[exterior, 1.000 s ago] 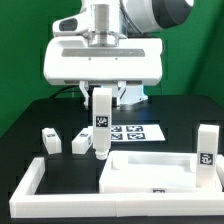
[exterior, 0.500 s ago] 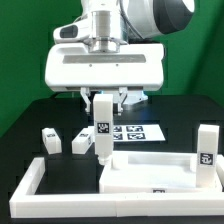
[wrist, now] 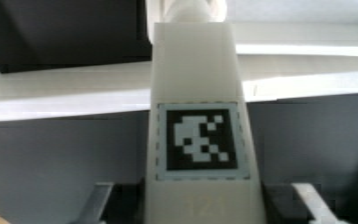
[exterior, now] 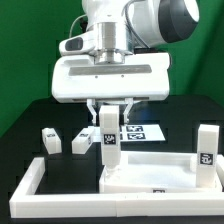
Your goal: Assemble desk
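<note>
My gripper [exterior: 109, 115] is shut on a white desk leg [exterior: 109, 145] and holds it upright. The leg's lower end is at the near-left corner of the white rimmed tabletop [exterior: 160, 172]; I cannot tell whether it touches. In the wrist view the leg [wrist: 197, 90] with its black-and-white tag [wrist: 201, 140] fills the middle between my gripper's [wrist: 202, 205] fingers [wrist: 309, 203]. The tabletop's rim [wrist: 60, 100] lies behind it. Two more legs [exterior: 50, 140] [exterior: 80, 142] lie on the exterior view's left. A third leg [exterior: 206, 146] stands at the right.
The marker board [exterior: 138, 131] lies flat behind the tabletop. A long white border rail [exterior: 30, 183] runs along the front and the exterior view's left side of the black table. A green backdrop stands behind.
My gripper has moved toward the exterior view's right and lower with the leg, from beside the tabletop to its near-left corner.
</note>
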{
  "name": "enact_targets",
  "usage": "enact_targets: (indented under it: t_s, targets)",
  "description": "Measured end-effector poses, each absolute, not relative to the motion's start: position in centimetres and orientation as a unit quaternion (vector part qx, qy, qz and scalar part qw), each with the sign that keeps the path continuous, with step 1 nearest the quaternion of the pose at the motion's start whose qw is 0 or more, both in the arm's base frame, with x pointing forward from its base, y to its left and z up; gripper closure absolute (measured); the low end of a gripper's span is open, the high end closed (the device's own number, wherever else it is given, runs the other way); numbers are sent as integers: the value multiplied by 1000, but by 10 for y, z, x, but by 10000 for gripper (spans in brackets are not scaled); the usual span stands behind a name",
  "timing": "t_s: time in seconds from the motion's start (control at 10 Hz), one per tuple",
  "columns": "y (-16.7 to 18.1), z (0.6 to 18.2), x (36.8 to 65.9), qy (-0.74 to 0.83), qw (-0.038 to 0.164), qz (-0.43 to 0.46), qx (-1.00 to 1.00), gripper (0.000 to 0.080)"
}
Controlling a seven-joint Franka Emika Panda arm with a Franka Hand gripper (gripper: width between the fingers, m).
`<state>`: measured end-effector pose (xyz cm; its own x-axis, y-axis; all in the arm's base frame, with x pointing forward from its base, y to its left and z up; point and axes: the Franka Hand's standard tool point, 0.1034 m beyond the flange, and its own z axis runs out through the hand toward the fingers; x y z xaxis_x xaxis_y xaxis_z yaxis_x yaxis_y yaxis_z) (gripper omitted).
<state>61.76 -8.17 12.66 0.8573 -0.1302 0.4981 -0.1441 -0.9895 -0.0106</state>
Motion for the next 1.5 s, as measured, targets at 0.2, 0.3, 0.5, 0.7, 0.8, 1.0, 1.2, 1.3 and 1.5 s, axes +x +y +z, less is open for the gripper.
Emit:
enact_targets:
  t_s: [0.2, 0.3, 0.5, 0.7, 0.8, 1.0, 1.2, 1.3, 1.5]
  targets:
    - [-80, 121, 617, -75, 12, 254, 964, 509]
    - [-80, 120, 617, -75, 13, 254, 964, 509]
    - [-79, 119, 621, -80, 15, 260, 962, 509]
    - [-78, 109, 621, -80, 16, 255, 963, 509]
    - [-78, 108, 621, -80, 16, 255, 964, 509]
    - [-79, 104, 622, -80, 21, 258, 963, 509]
    - [-80, 104, 624, -80, 33, 272, 958, 509]
    - [-81, 103, 623, -81, 33, 272, 958, 509]
    - [-81, 103, 623, -81, 33, 272, 958, 399]
